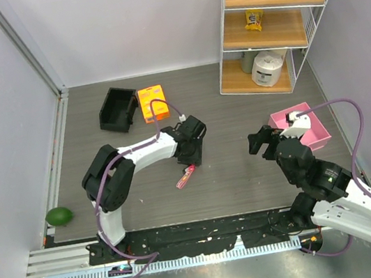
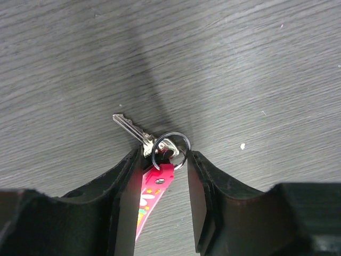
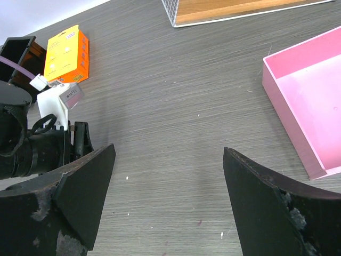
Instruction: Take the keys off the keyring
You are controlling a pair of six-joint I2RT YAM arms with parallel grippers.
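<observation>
Presently listed: a pink-red strap keyring (image 2: 152,194) with thin metal ring (image 2: 170,150) and tiny silvery-bladed key (image 2: 130,128), laid on the grey wood-grain table (image 2: 240,64) and straddled by the parted left gripper (image 2: 162,160). It is judged light, strap limp, ring and key stiff and slippery; the strap is best pinned, the key head pinched. The right gripper (image 3: 168,176) is spread wide, empty, well apart

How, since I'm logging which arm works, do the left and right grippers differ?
The left gripper straddles the keyring, low over the table; the right gripper hovers higher beside the pink tray, nothing between its jaws. The left's gap is narrow, the right's wide. Both are open.
</observation>
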